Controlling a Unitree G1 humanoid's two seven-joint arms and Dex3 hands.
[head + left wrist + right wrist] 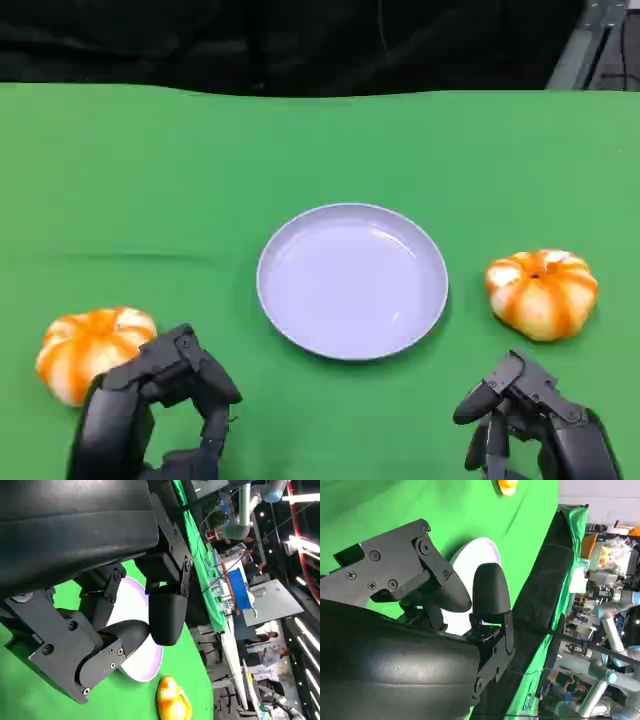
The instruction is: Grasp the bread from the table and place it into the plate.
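Head view showed a green desk (320, 150) with a pale lilac plate (352, 280) at its middle, nothing lying in it. Two orange-and-white, pumpkin-shaped breads sat on the cloth. The left bread (88, 350) lay near the lower left, well apart from the plate; the right bread (541, 292) lay just beside the plate's right rim, not touching it. Both were round and ribbed, with no clear long axis; the right one's dimpled top faced upward.

The left hand (160, 410) hovered at the lower left, its fingers (210, 390) curled nearly closed, gripping nothing, with the left bread just beside its knuckles. The right hand (530, 415) sat at the lower right, below the right bread, its fingers (480, 400) bent and nearly closed, holding nothing.

In the left wrist view the plate showed past the black fingers, and the right bread lay beyond it. In the right wrist view the plate's edge appeared behind the fingers, with the left bread far off.
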